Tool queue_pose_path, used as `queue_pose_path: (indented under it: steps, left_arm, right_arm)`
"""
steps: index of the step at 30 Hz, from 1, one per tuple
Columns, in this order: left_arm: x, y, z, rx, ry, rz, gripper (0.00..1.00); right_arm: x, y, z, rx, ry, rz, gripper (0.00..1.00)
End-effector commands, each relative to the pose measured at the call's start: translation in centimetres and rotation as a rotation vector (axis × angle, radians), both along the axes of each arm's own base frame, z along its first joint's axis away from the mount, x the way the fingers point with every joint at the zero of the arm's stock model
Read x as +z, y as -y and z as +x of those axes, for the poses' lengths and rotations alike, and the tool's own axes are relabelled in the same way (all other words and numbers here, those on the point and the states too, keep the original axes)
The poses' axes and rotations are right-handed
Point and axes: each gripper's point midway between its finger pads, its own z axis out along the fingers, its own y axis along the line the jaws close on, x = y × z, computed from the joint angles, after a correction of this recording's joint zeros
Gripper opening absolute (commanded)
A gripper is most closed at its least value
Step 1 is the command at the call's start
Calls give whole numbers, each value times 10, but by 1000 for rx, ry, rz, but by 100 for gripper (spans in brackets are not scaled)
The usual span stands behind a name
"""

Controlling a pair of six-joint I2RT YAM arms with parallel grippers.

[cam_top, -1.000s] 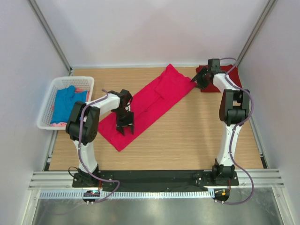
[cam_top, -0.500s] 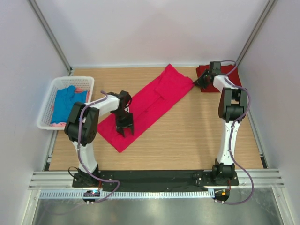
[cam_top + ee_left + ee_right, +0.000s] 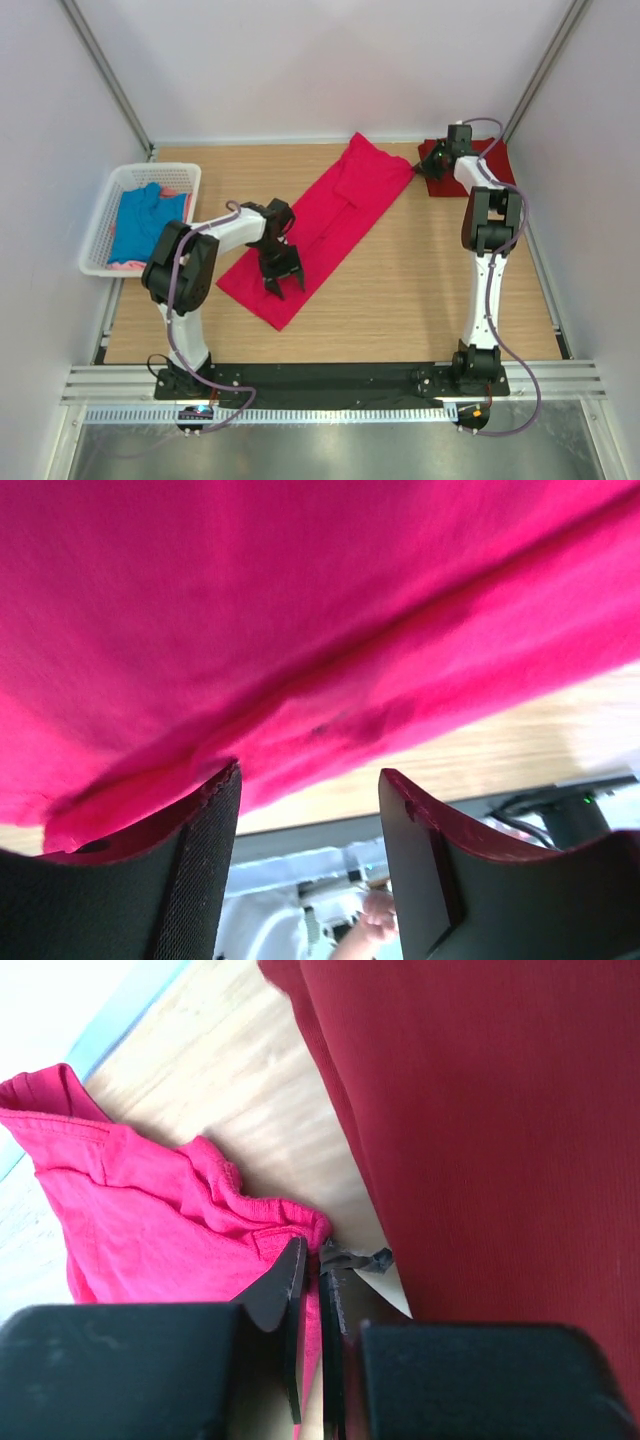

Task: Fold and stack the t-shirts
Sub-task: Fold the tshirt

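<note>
1. The left gripper (image 3: pixel 310 772) has its two fingers spread wide apart with nothing held between them. Their tips sit right at the cloth of the bright pinkish-red t-shirt (image 3: pixel 340 205), near one long edge of it.
2. The right gripper (image 3: pixel 312 1250) has its fingers drawn almost together, with only a thin slit between them. They seem to pinch the bunched hem at a corner of that same shirt, though the tips are partly hidden by cloth in the wrist view.
3. The bright pinkish-red t-shirt lies as a long band running diagonally across the middle of the table (image 3: pixel 420 280). The left gripper is over its near-left end and the right gripper at its far-right corner.
4. Just beside that corner lies the darker red t-shirt (image 3: pixel 480 1110), flat on the far right of the table. A strip of bare wood shows between the two shirts.
5. At the table's left edge stands the white basket (image 3: pixel 95 240). The blue t-shirt (image 3: pixel 140 220) is heaped inside it, and the pale pink t-shirt (image 3: pixel 125 266) peeks out beneath the blue one.
</note>
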Motion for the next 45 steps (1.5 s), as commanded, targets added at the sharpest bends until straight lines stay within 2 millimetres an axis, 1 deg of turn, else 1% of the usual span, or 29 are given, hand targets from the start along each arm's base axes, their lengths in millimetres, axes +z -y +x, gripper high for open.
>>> queue_pose_path:
  steps: [1, 2, 3, 6, 7, 9, 10, 13, 15, 17, 18, 19, 20, 21, 25, 26, 27, 28, 30, 31, 33, 36, 38, 39, 40, 42, 43, 44, 45]
  left_arm:
    - [25, 22, -3, 66, -42, -74, 59]
    - [29, 22, -8, 67, -60, -73, 60]
    - [37, 23, -5, 59, -40, -80, 61]
    - [55, 16, -1, 17, -9, -50, 62]
    - [67, 16, 11, -27, 49, -48, 62]
    - [69, 3, 24, -75, 101, 33, 62]
    - [79, -1, 31, -103, 133, 57, 61]
    - [72, -9, 41, -198, 193, 89, 61]
    - [62, -13, 36, -243, 199, 84, 60]
    - [47, -17, 26, -254, 185, 78, 59]
    - [48, -16, 21, -258, 191, 54, 59]
    - [44, -16, 17, -261, 190, 47, 58]
    - [41, -14, 16, -264, 203, 35, 58]
    - [33, -18, 5, -269, 179, 39, 58]
    - [24, -24, -2, -302, 191, 87, 57]
    - [24, -25, -3, -307, 195, 100, 57]
    - [23, -26, -4, -315, 193, 120, 57]
    - [26, -27, -1, -309, 205, 135, 57]
    - [30, -37, 1, -307, 217, 205, 57]
    - [37, -36, 8, -304, 245, 221, 58]
    - [46, -44, 14, -304, 271, 278, 58]
    - [58, -39, 18, -308, 299, 269, 58]
    - [60, -33, 9, -329, 293, 237, 52]
    - [58, -26, 3, -338, 281, 193, 47]
    - [53, -22, 4, -340, 296, 179, 34]
    - [39, -25, -5, -355, 263, 177, 18]
    - [29, -26, -7, -362, 238, 185, 6]
    - [24, -28, -11, -368, 216, 191, 0]
    - [20, -30, -15, -385, 195, 196, 0]
  right_arm:
    - [10, 16, 16, 22, 48, -58, 6]
    - [14, 12, 16, 36, 51, -44, 12]
    - [23, 11, 16, 37, 53, -37, 27]
    - [42, 6, 9, 31, 53, -33, 40]
    - [60, 5, 3, 14, 61, -28, 47]
    - [71, 6, -9, -14, 36, -16, 52]
    - [84, 10, -17, -44, 31, -28, 55]
    - [101, 9, -45, -98, -9, -4, 56]
    - [109, 5, -61, -119, -30, 11, 57]
    - [126, 1, -81, -120, -31, 9, 58]
    - [131, -1, -92, -113, -46, 3, 59]
    - [144, -1, -104, -113, -38, -5, 60]
    - [148, -1, -113, -113, -48, -14, 61]
    - [149, -1, -125, -108, -74, -21, 62]
    - [166, -9, -170, -74, -85, -9, 64]
    - [169, -12, -177, -66, -79, 2, 64]
    - [182, -15, -187, -53, -48, 12, 65]
    - [174, -16, -198, -48, -72, 16, 65]
    - [187, -21, -212, -27, -41, 28, 66]
    - [181, -23, -221, -16, -58, 33, 66]
    - [186, -27, -233, 2, -56, 43, 66]
    - [183, -33, -253, 48, -82, 55, 66]
    - [179, -36, -268, 58, -117, 64, 66]
    - [186, -38, -273, 59, -97, 67, 66]
    - [181, -40, -279, 60, -107, 75, 66]
    - [189, -48, -285, 65, -67, 96, 66]
    - [182, -49, -290, 61, -82, 101, 66]
    - [181, -49, -292, 54, -84, 106, 66]
    - [181, -49, -294, 45, -86, 112, 66]
